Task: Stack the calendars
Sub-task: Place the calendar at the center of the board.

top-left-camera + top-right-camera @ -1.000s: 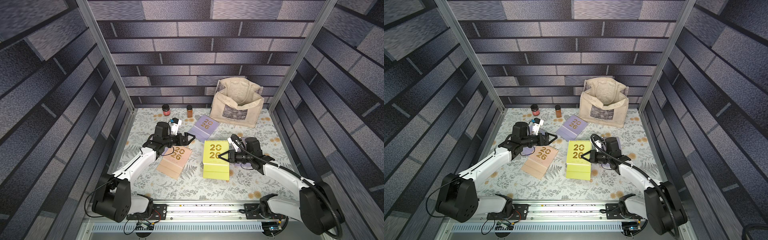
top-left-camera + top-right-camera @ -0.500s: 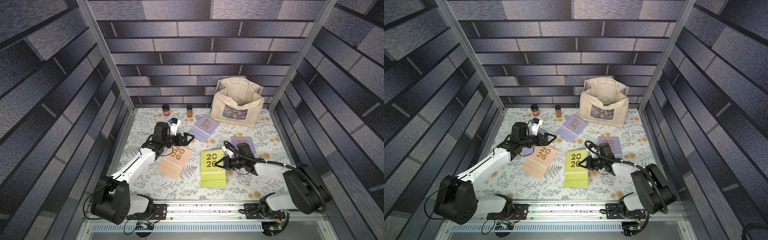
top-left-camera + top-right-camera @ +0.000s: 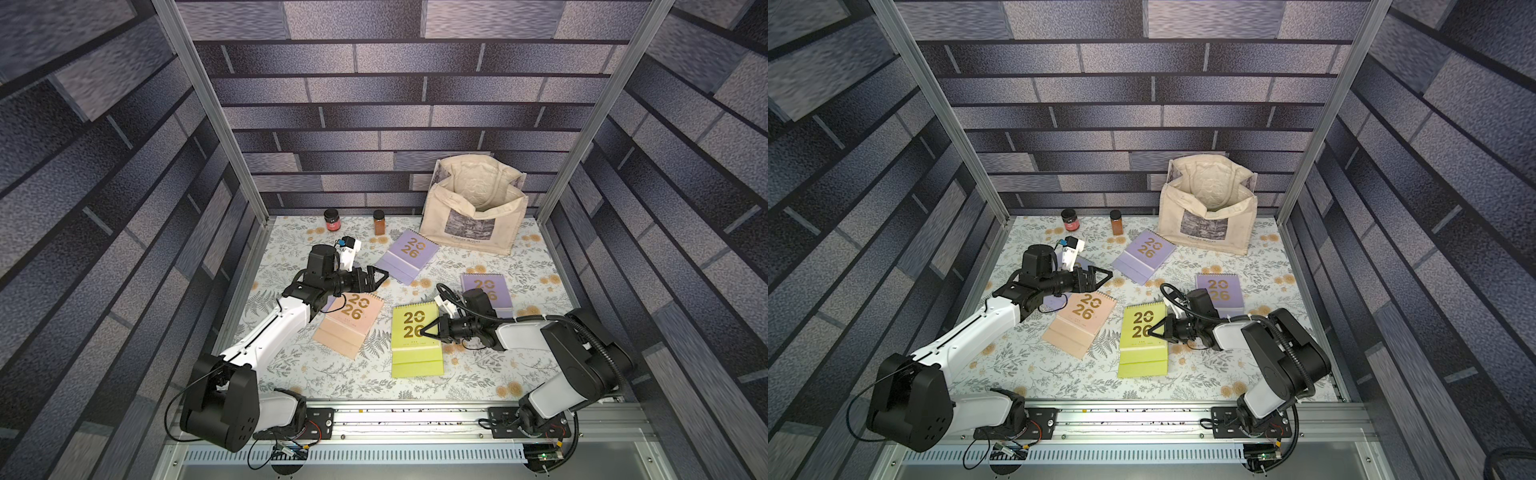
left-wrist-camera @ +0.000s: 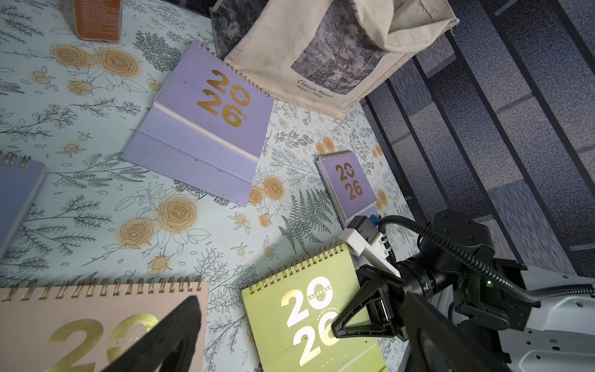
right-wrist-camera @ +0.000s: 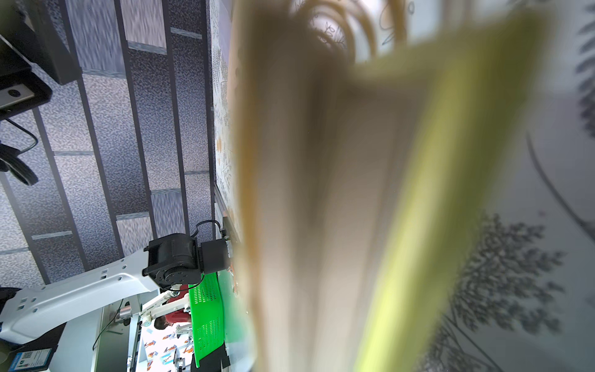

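Left tool (image 3: 380,278) spread; right tool (image 3: 424,332) clamped on green calendar (image 3: 415,353).
My left tool hangs, jaws apart, past the peach calendar's (image 3: 347,326) spiral edge; just right, not touching, lies the green calendar, my right tool pinching its right edge. Bare surface (image 3: 399,297) separates both from the lilac calendar (image 3: 405,255) behind.

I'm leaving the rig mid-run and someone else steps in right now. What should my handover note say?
Left gripper: open, empty, hovering beyond the peach calendar's spiral edge.
Right gripper: shut on the yellow-green calendar's side edge.
Lilac calendars: one by the tote bag, one behind the right arm, one mostly hidden under the left arm.
Done: nothing clearly stacked.
Left: gather all five into one pile.
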`<state>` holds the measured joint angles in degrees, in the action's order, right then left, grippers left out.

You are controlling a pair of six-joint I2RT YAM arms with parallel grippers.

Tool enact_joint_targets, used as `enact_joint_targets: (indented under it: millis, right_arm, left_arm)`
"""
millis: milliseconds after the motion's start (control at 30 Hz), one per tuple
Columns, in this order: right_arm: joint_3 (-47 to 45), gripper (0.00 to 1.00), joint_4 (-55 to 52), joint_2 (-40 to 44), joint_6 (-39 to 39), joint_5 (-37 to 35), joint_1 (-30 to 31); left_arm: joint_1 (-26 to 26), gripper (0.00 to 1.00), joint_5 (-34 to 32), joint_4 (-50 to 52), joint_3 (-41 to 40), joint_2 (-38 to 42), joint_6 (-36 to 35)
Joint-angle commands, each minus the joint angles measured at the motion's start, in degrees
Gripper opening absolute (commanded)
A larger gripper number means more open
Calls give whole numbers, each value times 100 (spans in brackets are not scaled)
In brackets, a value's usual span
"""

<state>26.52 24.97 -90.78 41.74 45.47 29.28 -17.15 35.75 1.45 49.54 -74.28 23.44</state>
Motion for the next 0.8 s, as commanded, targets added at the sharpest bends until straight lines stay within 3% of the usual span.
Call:
enact_joint_targets:
  millis: [0, 467, 700, 767]
  right_arm:
    - [-169, 0, -78, -177, -204, -793, 142]
    - [-635, 0, 58, -486, -84, -1276, 246]
    - [-740, 0, -749, -44, -318, -1591, 249]
    - [-763, 5, -966, 32, -342, -1721, 243]
  left_arm:
    - [-7, 100, 71, 101, -58, 230, -162]
    - [-3, 100, 75, 99, -69, 246, -190]
    - [-6, 100, 90, 118, -58, 229, -200]
    - [-3, 100, 89, 113, -58, 230, -200]
